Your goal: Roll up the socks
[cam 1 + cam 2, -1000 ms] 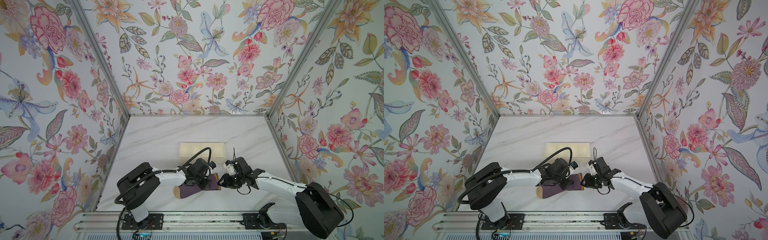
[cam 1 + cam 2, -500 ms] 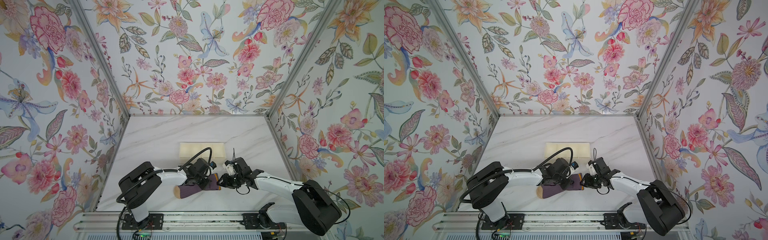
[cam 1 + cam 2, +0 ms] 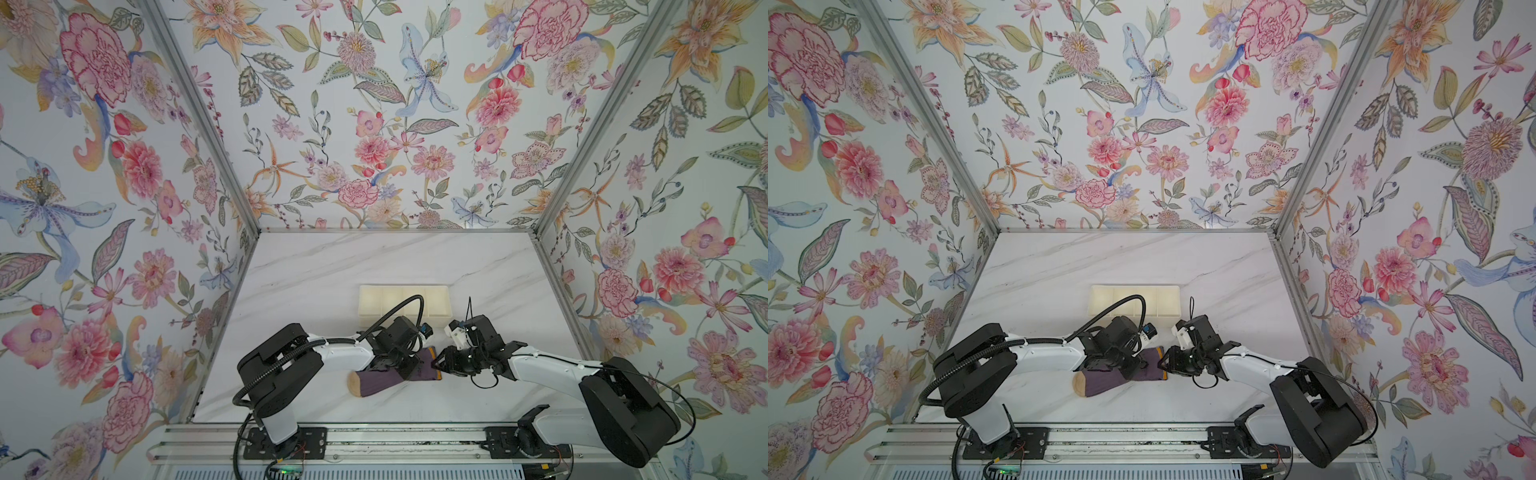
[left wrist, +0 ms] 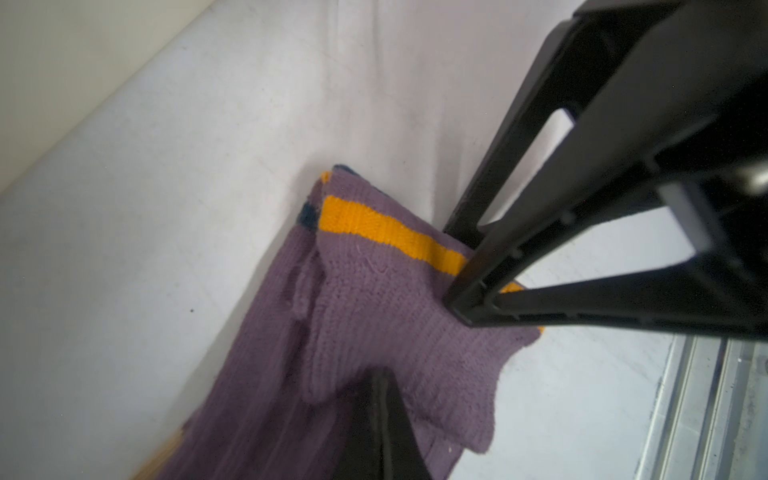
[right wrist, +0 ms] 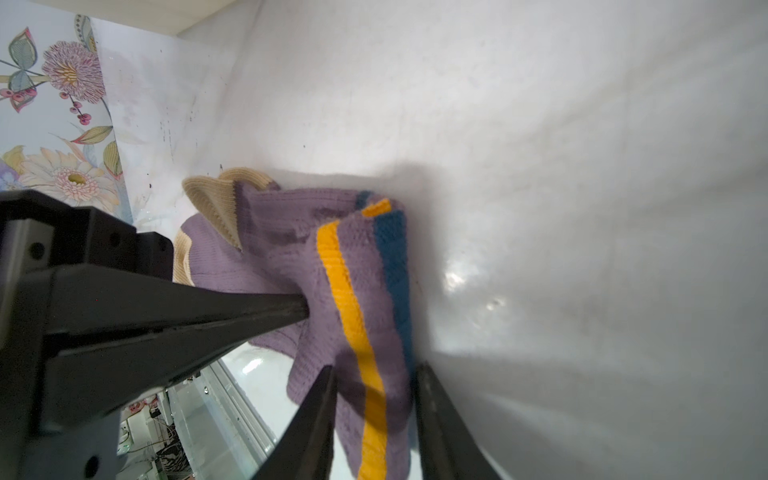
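Observation:
The socks [image 3: 376, 380] [image 3: 1100, 380] lie stacked on the white marble table near its front edge, dark purple with the tan toe [image 3: 353, 383] to the left and the orange and navy striped cuff to the right. My left gripper [image 3: 409, 368] [image 4: 380, 378] is shut, pinching a fold of the purple knit [image 4: 365, 299] a little inside the cuff. My right gripper [image 3: 436, 365] [image 5: 376, 374] faces it from the right, its fingers [image 5: 328, 386] part open around the cuff edge with the orange stripe [image 5: 353, 291] between them. The cuff is lifted and bunched between both grippers.
A cream tray [image 3: 376, 301] [image 3: 1108, 299] with several compartments sits just behind the grippers. Floral walls close in the table at left, right and back. A metal rail [image 3: 374, 436] runs along the front edge, close to the socks.

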Robot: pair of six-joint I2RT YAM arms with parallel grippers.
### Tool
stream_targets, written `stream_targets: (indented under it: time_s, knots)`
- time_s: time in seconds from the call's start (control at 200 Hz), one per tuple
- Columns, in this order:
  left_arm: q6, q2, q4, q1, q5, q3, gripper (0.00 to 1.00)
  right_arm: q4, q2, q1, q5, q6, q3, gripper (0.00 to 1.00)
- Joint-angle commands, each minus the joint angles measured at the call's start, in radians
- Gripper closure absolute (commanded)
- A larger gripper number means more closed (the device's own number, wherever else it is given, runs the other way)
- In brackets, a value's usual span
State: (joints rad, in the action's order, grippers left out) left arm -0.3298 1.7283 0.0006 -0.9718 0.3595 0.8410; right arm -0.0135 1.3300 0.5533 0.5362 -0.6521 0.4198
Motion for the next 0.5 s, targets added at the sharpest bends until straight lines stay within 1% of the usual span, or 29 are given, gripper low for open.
stream_targets:
  time_s: [0.0,0.495]
  knots:
    - [0.012,0.007,-0.015,0.001,0.001,0.007,0.97,0.003,0.034,-0.012,-0.014,-0.019,-0.046,0.65]
    - [0.011,0.001,-0.014,0.008,0.008,0.007,0.97,0.069,0.053,-0.037,0.016,-0.039,-0.079,0.65]
